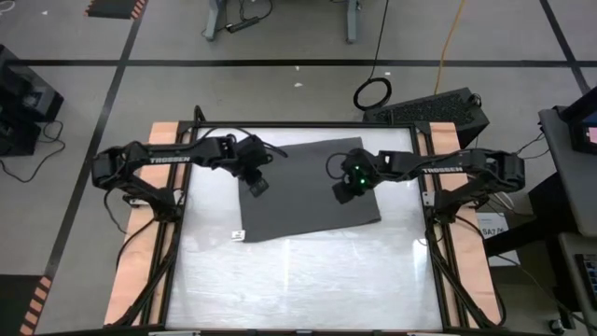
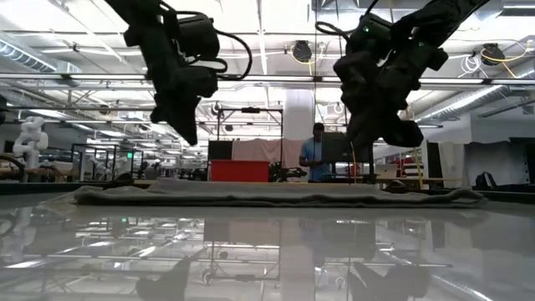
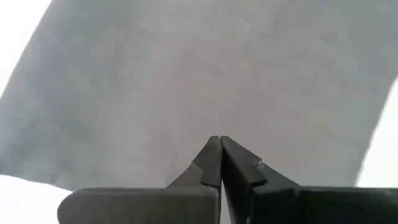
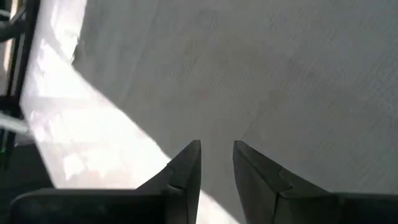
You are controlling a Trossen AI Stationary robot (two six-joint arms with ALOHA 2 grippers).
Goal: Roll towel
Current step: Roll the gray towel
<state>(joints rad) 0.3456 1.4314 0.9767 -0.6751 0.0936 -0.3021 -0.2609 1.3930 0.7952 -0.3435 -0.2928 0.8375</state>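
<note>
The towel (image 1: 312,189) is laid flat on the glossy white surface (image 1: 308,280), toward the far half of it and slightly rotated, so that its corners point obliquely. A small white tag (image 1: 238,234) is seen at the towel's near left corner. No fold or roll is visible in the cloth from above; in the low view the towel (image 2: 276,195) is seen as a thin, flat layer.

The left gripper (image 1: 256,185) is positioned over the towel's left edge. In the left wrist view its fingers (image 3: 208,165) are pressed together with no gap, and no cloth is seen between them. The left gripper is therefore closed and empty, held above the fabric.

The right gripper (image 1: 346,191) is positioned over the right part of the towel, near its right edge. In the right wrist view its fingers (image 4: 186,165) are parted by a narrow gap, through which the cloth below is visible. Nothing is gripped. In the low view both grippers are seen hanging clear of the towel.

The word "TROSSEN" is printed in white on each forearm in the high view. A green indicator light is lit on the right wrist.

In the low view a person (image 2: 314,155) is seen standing in the room beyond the surface.
</note>
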